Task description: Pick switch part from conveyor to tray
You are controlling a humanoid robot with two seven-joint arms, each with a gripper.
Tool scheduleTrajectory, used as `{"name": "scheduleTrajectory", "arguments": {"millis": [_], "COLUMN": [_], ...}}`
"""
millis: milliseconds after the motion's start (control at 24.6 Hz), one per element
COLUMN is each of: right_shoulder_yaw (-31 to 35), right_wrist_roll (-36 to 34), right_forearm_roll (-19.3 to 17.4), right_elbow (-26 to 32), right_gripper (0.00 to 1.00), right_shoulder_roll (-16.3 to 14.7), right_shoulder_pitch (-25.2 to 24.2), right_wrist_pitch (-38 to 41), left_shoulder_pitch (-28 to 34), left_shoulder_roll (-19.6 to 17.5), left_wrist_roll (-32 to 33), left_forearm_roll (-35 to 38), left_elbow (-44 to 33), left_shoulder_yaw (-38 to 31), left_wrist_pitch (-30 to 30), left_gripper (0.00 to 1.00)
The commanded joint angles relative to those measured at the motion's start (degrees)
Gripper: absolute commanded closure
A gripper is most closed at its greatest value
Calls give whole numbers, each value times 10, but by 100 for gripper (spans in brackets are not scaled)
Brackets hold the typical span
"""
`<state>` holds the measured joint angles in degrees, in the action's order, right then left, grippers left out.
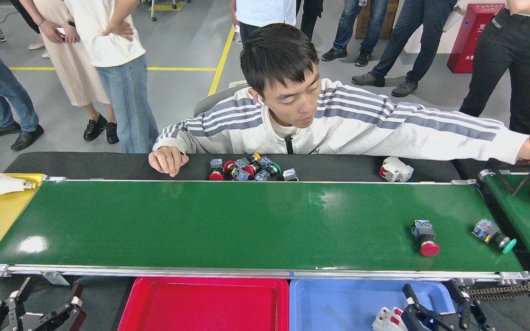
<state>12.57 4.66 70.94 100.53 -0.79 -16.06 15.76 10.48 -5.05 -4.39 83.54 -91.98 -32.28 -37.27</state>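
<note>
Over the blue tray (338,305), below the conveyor (246,225), the right pincer (435,312) stands spread open with a white switch part (387,318) lying just beside it, seemingly released, so the next move is likely reaching back up for the red-capped switch (425,236) near the conveyor's right end, while the left pincer (39,310) waits open.

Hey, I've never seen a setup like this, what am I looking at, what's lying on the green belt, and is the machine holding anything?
You are looking down from a robot's own head. The black claws at the bottom are its grippers: the left gripper sits open and empty; the right gripper is open over the blue tray, with a white switch part beside it. On the long green conveyor lie a red button switch and a green button switch. A person sits behind it with a pile of switches.
</note>
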Motion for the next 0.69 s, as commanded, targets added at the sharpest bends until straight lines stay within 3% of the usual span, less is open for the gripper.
{"name": "scheduleTrajectory", "arguments": {"millis": [0, 122, 285, 529, 570, 651], "right_shoulder_yaw": [2, -1, -26, -49, -54, -72], "right_wrist_roll": [18, 24, 47, 54, 54, 53], "right_forearm_roll": [3, 18, 64, 68, 68, 68], "right_elbow": [1, -27, -89, -162, -166, -173], "right_gripper": [1, 1, 1, 4, 8, 29], "right_shoulder_roll": [2, -3, -3, -1, -2, -3], "right_shoulder_pitch": [25, 73, 135, 190, 194, 201], "right_wrist_pitch": [-14, -36, -42, -49, -64, -82], "left_shoulder_pitch": [-5, -7, -10, -17, -18, -18], "left_shoulder_roll": [-6, -6, -6, -6, -6, -6], "left_wrist_roll": [-1, 1, 2, 3, 3, 3], "left_forearm_roll": [-3, -2, -2, -1, -1, -1], "left_elbow": [-8, -12, -13, -12, -12, -13], "left_shoulder_yaw": [-1, 0, 3, 8, 11, 12], "left_wrist_pitch": [-3, -3, -3, -4, -4, -4], "left_gripper": [0, 0, 0, 0, 0, 0]}}
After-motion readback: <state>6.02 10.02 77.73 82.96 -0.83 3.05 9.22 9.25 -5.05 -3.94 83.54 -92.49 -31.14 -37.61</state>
